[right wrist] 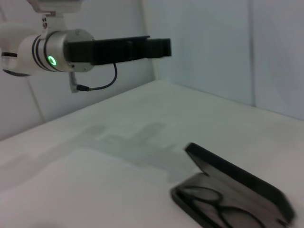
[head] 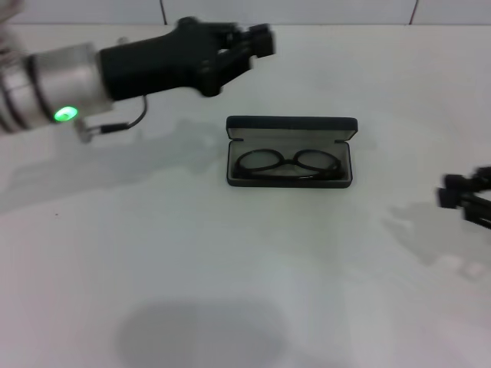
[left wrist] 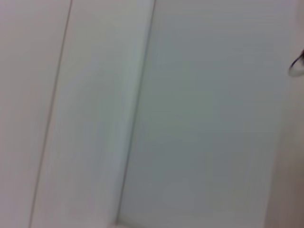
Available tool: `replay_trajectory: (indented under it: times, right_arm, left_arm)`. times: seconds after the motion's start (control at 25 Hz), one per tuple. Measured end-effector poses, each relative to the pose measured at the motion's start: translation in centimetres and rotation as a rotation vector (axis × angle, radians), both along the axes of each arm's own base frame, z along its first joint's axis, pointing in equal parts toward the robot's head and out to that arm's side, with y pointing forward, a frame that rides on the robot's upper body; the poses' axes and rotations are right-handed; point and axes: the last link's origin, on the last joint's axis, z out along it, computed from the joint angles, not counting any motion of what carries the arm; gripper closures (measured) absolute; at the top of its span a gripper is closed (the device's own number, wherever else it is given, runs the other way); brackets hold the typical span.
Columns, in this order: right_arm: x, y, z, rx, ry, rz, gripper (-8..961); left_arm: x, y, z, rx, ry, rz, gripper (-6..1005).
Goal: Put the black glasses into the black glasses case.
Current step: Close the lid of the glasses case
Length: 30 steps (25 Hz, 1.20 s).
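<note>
The black glasses case point(head: 291, 124) lies open at the middle of the white table, its lid standing up at the far side. The black glasses point(head: 288, 163) lie folded inside it on the grey lining. My left gripper point(head: 257, 47) hangs in the air behind and to the left of the case, nearly shut. My right gripper point(head: 462, 193) hangs in the air at the right edge of the head view, well apart from the case. The right wrist view shows the case point(right wrist: 237, 178), the glasses point(right wrist: 213, 204) in it, and the left gripper point(right wrist: 164, 47) high above the table.
The white table point(head: 245, 276) runs to a tiled wall point(head: 307, 9) at the back. The left wrist view shows mostly pale wall panels point(left wrist: 190, 118). A thin cable point(head: 126, 123) hangs under the left arm.
</note>
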Motion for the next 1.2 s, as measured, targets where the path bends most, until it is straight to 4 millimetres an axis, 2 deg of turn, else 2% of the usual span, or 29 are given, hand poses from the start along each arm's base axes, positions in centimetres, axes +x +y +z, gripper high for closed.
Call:
replay_trajectory:
  times: [0.04, 0.08, 0.2, 0.36, 0.48, 1.0, 1.12, 1.2]
  right_arm:
    - [0.8, -0.2, 0.5, 0.01, 0.015, -0.021, 754]
    - [1.5, -0.4, 1.0, 0.022, 0.037, -0.036, 753]
    - [2.7, -0.9, 1.7, 0.053, 0.115, -0.053, 752]
    - [3.7, -1.1, 1.9, 0.086, 0.177, -0.066, 750]
    - [4.0, -1.0, 1.6, 0.087, 0.189, -0.074, 749]
    - [4.2, -0.1, 0.2, 0.068, 0.219, -0.073, 743]
    - [4.3, 0.0, 0.1, 0.067, 0.219, -0.076, 742]
    - [4.3, 0.2, -0.1, 0.064, 0.221, -0.081, 741]
  left_arm:
    - [0.8, 1.5, -1.1, -0.002, 0.086, 0.018, 916]
    - [0.8, 1.5, -1.1, -0.002, 0.086, 0.018, 911]
    - [1.6, 3.2, -3.3, -0.012, 0.232, 0.055, 894]
    - [1.5, 4.3, -6.2, 0.007, 0.399, 0.095, 873]
    - [1.4, 4.6, -7.2, 0.022, 0.457, 0.109, 872]
    - [0.7, 4.3, -7.7, 0.007, 0.488, 0.134, 870]
    - [0.7, 4.1, -8.0, -0.001, 0.501, 0.127, 753]
    - [0.7, 4.0, -8.2, -0.007, 0.51, 0.12, 754]
